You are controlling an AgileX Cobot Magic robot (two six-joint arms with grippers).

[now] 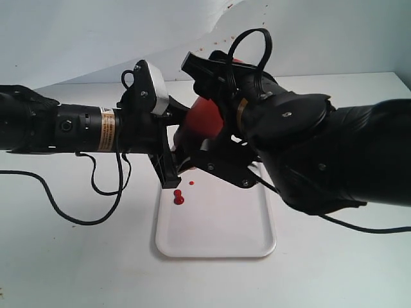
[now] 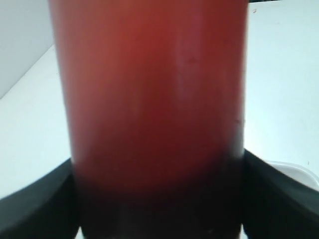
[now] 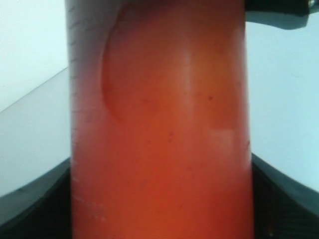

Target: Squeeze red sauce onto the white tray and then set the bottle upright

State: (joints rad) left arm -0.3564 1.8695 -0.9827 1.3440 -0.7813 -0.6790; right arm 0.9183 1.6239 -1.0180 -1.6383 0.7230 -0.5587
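Both grippers hold the bottle above the far end of the white tray. In the exterior view only part of its red body shows between the black arms, and its nozzle is hidden. My left gripper is shut on the bottle, with dark fingers on either side of it. My right gripper is also shut on the bottle, whose orange-red wall fills that view. Red sauce lies on the tray's left part as one larger blob, with two small drops close by.
A black cable loops over the white table on the left. The white backdrop behind carries small brownish specks. A corner of the tray rim shows in the left wrist view.
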